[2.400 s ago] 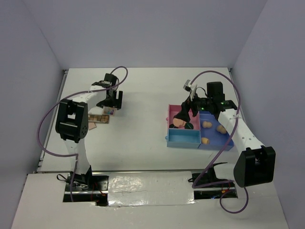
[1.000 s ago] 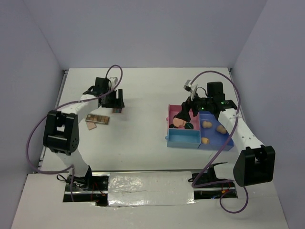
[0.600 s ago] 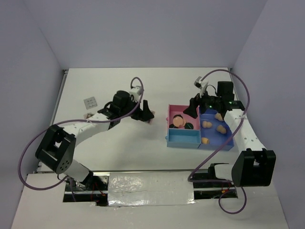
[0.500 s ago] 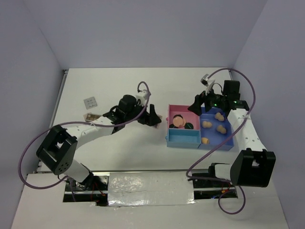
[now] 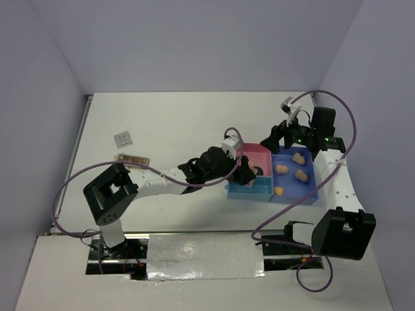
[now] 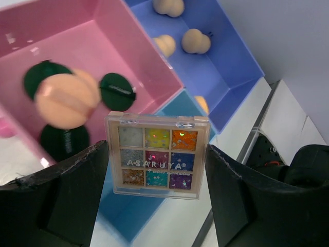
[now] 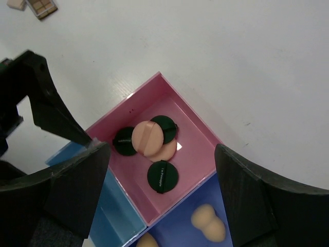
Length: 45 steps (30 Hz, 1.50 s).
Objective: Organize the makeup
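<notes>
My left gripper (image 5: pixel 246 172) is shut on a small square palette (image 6: pixel 157 154) with nine coloured squares. It holds it above the light blue compartment (image 6: pixel 128 216), at the pink compartment's edge. The pink compartment (image 6: pixel 149 46) holds peach pads (image 6: pixel 67 98) and dark green discs (image 6: pixel 115 85). Peach sponges (image 6: pixel 195 41) lie in the dark blue compartment (image 5: pixel 295 175). My right gripper (image 5: pixel 272 139) is open and empty above the pink compartment's discs (image 7: pixel 162 176) and pads (image 7: pixel 149 139). A brown palette (image 5: pixel 133 159) and a small grey palette (image 5: pixel 122 138) lie on the table at left.
The pink-and-blue tray (image 5: pixel 272 197) stands right of the table's middle. My left arm stretches across the table's middle to it. In the right wrist view the left gripper's black fingers (image 7: pixel 43 103) are close at the tray's left corner.
My left arm has carried the palette from the table's left side across to the tray. My right gripper has pulled back from the pink compartment, up and to the right.
</notes>
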Available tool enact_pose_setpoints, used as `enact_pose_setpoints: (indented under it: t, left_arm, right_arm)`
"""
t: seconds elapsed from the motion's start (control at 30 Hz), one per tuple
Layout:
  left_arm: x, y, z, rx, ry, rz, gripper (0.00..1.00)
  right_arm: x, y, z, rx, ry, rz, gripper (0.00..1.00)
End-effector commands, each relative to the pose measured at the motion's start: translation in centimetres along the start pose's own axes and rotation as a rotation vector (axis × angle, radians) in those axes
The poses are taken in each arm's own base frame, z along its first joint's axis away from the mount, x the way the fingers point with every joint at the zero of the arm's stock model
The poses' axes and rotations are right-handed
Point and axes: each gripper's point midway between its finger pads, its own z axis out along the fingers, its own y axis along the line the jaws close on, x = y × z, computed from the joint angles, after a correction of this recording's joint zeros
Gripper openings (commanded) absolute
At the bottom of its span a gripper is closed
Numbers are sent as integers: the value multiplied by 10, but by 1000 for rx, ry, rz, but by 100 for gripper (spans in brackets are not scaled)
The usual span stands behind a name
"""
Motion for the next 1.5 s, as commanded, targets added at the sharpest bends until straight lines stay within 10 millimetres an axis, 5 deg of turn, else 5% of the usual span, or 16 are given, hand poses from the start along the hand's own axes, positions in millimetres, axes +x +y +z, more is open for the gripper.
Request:
enact_pose_setpoints:
  t: [0.0, 0.37, 0.67, 0.8, 1.0, 1.27, 1.47]
  left_arm:
    - [-25, -24, 18, -4, -108, 1, 8]
    - [-2, -15, 45, -181, -89, -6, 12]
    - [12, -6, 51, -310, -60, -2, 53]
    - [9, -13, 51, -306, -56, 6, 58]
    - [0, -30, 37, -272, -71, -2, 83]
    - [-18, -43, 18, -235, -112, -13, 90]
    - [-11, -43, 22, -233, -87, -8, 94]
  right_arm:
    - [-13, 6, -10, 2, -44, -28, 89]
    - [-9, 9, -13, -2, -49, -17, 90]
    - [-9, 10, -14, -6, -52, -19, 90]
    - [-9, 10, -16, -5, -55, -21, 90]
    - [-11, 10, -18, -5, -62, -27, 90]
    - [-11, 10, -19, -11, -65, -23, 91]
    - [-11, 10, -18, -13, -63, -24, 91]
